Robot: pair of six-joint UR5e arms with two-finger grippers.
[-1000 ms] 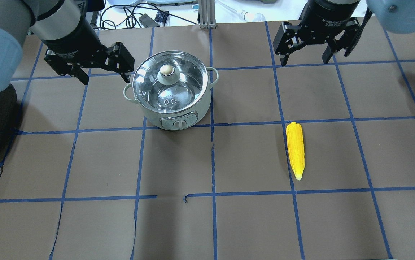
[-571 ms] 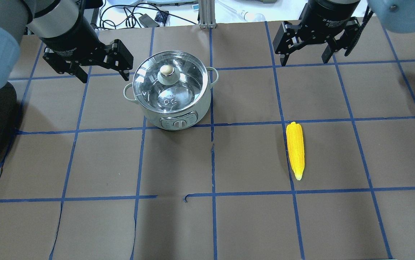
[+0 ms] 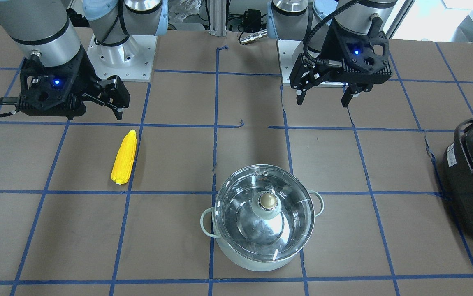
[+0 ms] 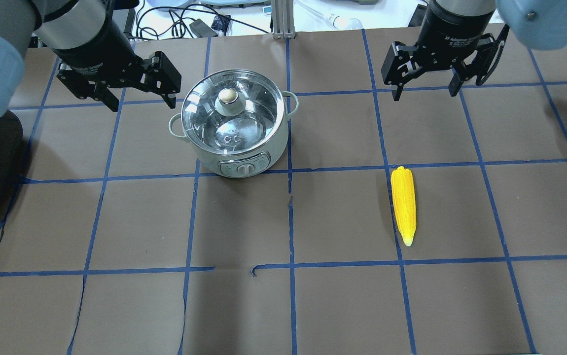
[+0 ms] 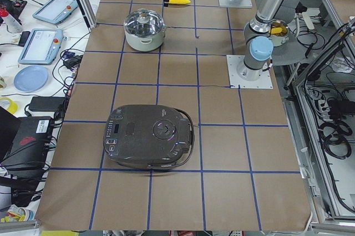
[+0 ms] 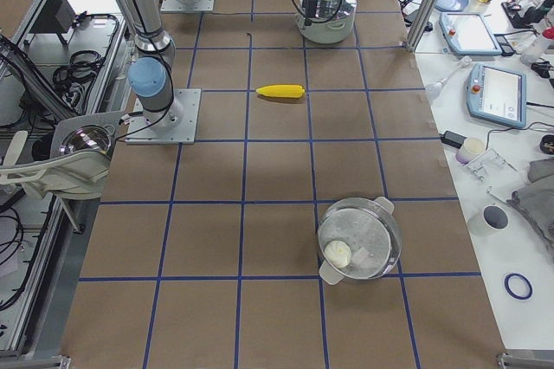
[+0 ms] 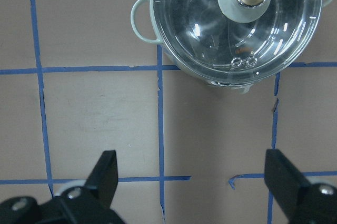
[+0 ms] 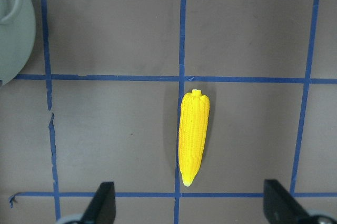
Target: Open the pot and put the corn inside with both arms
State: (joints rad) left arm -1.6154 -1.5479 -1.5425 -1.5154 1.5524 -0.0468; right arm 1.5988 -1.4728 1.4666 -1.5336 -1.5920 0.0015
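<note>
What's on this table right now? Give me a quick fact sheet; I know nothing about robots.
pot: pale green, standing on the table
lid: clear glass, closed on the pot, knob untouched
corn: yellow cob lying flat on the table, apart from the pot
left claw: open, empty, beside the pot
right claw: open, empty, near the corn, not touching it
progress: lid not yet lifted, corn not yet inside
</note>
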